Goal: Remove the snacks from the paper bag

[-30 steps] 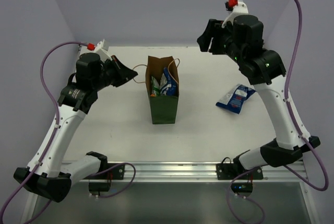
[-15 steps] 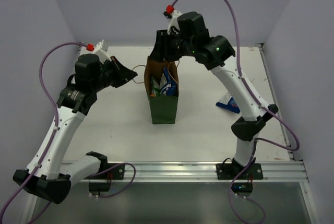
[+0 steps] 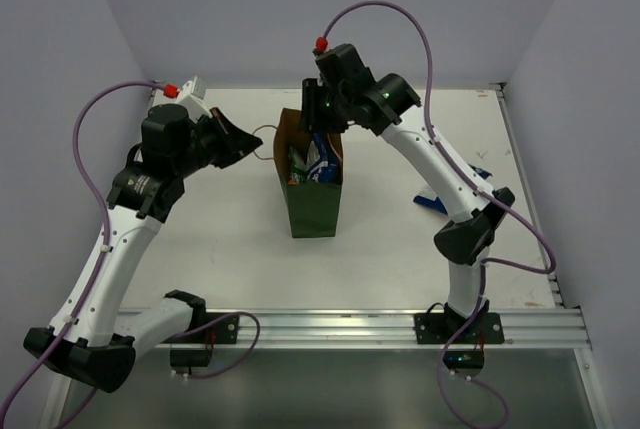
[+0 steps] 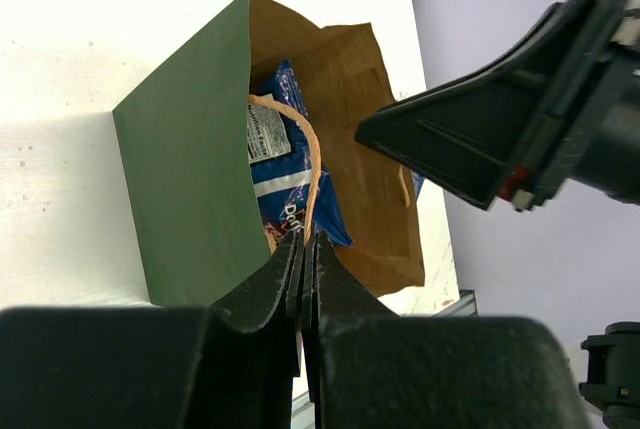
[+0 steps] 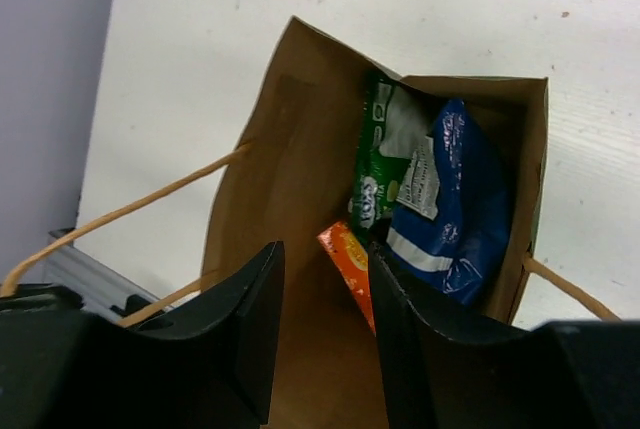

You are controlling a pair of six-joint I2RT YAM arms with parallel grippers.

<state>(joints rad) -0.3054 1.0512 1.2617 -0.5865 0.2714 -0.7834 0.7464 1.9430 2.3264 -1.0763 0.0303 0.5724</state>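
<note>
The paper bag [image 3: 312, 211] stands upright mid-table, dark green outside and brown inside. It holds a blue-and-white packet [image 5: 452, 211], a green packet [image 5: 384, 161] and an orange packet [image 5: 348, 257]. My left gripper [image 3: 252, 143] is to the left of the bag and shut on its thin tan handle loop [image 4: 312, 164]. My right gripper [image 3: 318, 117] hovers open just above the bag's mouth, its fingers [image 5: 250, 319] over the inner left wall beside the orange packet. Another blue-and-white packet [image 3: 436, 200] lies on the table to the right, partly hidden by my right arm.
The bag's other handle [image 5: 565, 286] hangs off its right side. The table's back wall is close behind the bag. My right arm's elbow [image 3: 470, 234] stands at the right front.
My right arm has swung from the back right to above the bag's mouth and lowered toward it. My left gripper and the bag have stayed put.
</note>
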